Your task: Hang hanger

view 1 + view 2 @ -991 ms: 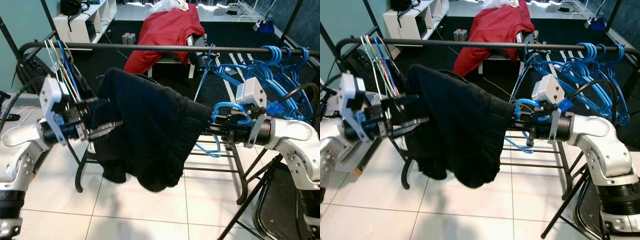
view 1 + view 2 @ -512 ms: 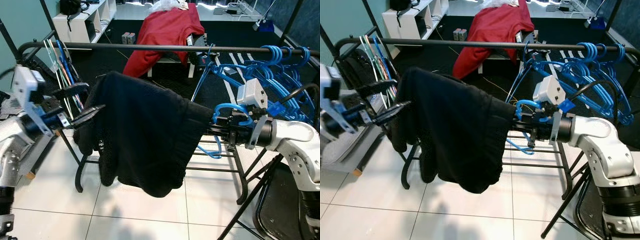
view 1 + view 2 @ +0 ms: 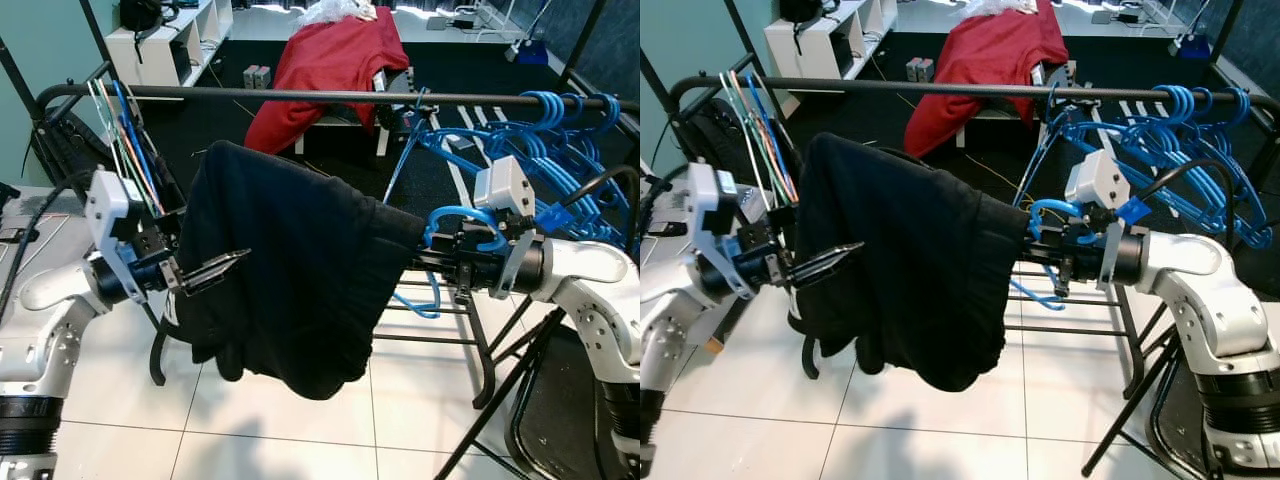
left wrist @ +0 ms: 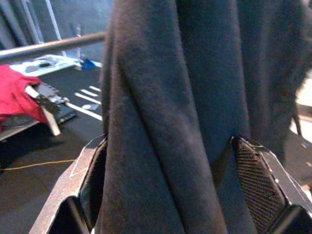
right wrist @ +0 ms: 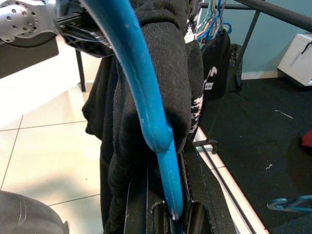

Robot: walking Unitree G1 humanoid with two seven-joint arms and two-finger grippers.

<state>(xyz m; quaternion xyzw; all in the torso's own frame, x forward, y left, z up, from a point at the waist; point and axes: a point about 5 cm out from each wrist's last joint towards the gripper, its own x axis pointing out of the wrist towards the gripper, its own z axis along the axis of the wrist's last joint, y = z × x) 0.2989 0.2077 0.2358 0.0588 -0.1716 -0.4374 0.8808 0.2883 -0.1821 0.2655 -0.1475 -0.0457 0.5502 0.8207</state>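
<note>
One blue hanger (image 3: pixel 455 222) sits in the middle right of the head views, its hook curling up just ahead of the right gripper (image 3: pixel 440 260), whose fingers are clamped on the hanger's stem, as the right wrist view shows up close (image 5: pixel 165 185). One black garment (image 3: pixel 290 270) is draped over that hanger and spreads across the centre of the frame, its lower edge hanging above the white tiled floor (image 3: pixel 250 420). The hanger is held below the rail, not hooked on it.

At the left of the frame, the left gripper (image 3: pixel 215 268) reaches into the garment's left side. In the left wrist view its two black fingers (image 4: pixel 258 180) stand apart with a thick fold of the black cloth (image 4: pixel 165 122) between them; whether they are pressing on it cannot be told.

One black rail (image 3: pixel 330 96) crosses the upper part of the frame from left to right. At its upper right end hangs a dense bunch of blue hangers (image 3: pixel 545 130), too tangled to count. At its upper left end hang several thin wire hangers (image 3: pixel 125 140) in white, green and blue.

Behind the rail, at the top centre, one red cloth (image 3: pixel 330 65) lies over a piece of furniture. One white shelf unit (image 3: pixel 165 45) stands in the upper left corner.
</note>
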